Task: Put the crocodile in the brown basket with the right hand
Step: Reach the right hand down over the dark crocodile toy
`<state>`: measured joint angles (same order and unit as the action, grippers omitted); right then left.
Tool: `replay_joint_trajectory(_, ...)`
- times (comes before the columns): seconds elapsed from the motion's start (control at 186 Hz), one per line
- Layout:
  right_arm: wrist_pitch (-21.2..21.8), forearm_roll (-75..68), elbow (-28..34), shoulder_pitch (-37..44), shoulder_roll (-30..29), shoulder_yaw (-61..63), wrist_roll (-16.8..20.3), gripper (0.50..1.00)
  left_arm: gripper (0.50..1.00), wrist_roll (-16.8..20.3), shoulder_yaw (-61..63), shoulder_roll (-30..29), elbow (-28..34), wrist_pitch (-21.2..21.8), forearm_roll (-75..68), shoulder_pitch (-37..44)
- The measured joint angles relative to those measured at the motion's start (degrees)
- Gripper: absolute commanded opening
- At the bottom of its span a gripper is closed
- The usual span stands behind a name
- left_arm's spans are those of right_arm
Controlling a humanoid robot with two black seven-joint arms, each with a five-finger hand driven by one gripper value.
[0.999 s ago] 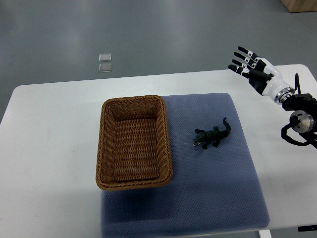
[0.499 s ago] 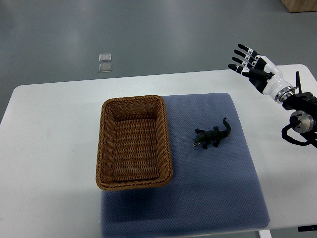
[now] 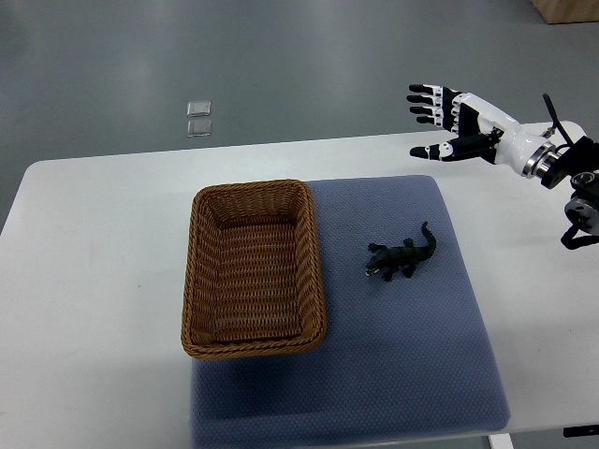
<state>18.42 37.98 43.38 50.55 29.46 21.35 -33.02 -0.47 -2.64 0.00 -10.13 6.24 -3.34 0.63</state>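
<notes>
Compared with half a second ago, the right hand (image 3: 465,126) sits further left over the far edge of the white table (image 3: 94,281), and its fingers (image 3: 426,98) now point left rather than up-left. They are spread wide, thumb apart below them, holding nothing. The crocodile (image 3: 402,257) has not shifted: it lies on the blue mat (image 3: 412,355), well apart from the hand, nearer the camera and slightly left of it. It is a small dark toy, snout toward the brown basket (image 3: 255,268), tail curling away, clear of the basket's rim
</notes>
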Motion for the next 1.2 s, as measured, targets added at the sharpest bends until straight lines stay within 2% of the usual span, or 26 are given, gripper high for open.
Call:
replay_joint_trajectory(0.113,1.03,10.41,3.04,1.64,1.37,-0.28,-1.62,0.928,1.000,0.00,0.00,0.00,0.00,0.00,0.00,-0.02)
replay_joint_trajectory(0.322,1.58,30.97,10.38,3.59,3.47,-1.04,-1.99,0.928,1.000,0.00,0.00,0.00,0.00,0.00,0.00,0.00)
replay_joint_trajectory(0.531,2.92,40.87,14.59,6.19,3.75,-3.74,-1.99,0.930,1.000,0.00,0.00,0.00,0.00,0.00,0.00,-0.02)
replay_joint_trajectory(0.789,2.44,44.28,15.27,13.18,3.26,-14.10,-1.99,0.928,1.000,0.00,0.00,0.00,0.00,0.00,0.00,-0.03)
replay_joint_trajectory(1.015,0.17,48.32,14.29,15.12,2.99,-19.60,-1.93,0.928,1.000,0.00,0.00,0.00,0.00,0.00,0.00,-0.01)
replay_joint_trajectory(1.203,-0.23,49.91,13.27,15.17,2.90,-21.97,1.70,0.928,1.000,0.01,0.00,0.00,-0.01,0.00,0.00,-0.01)
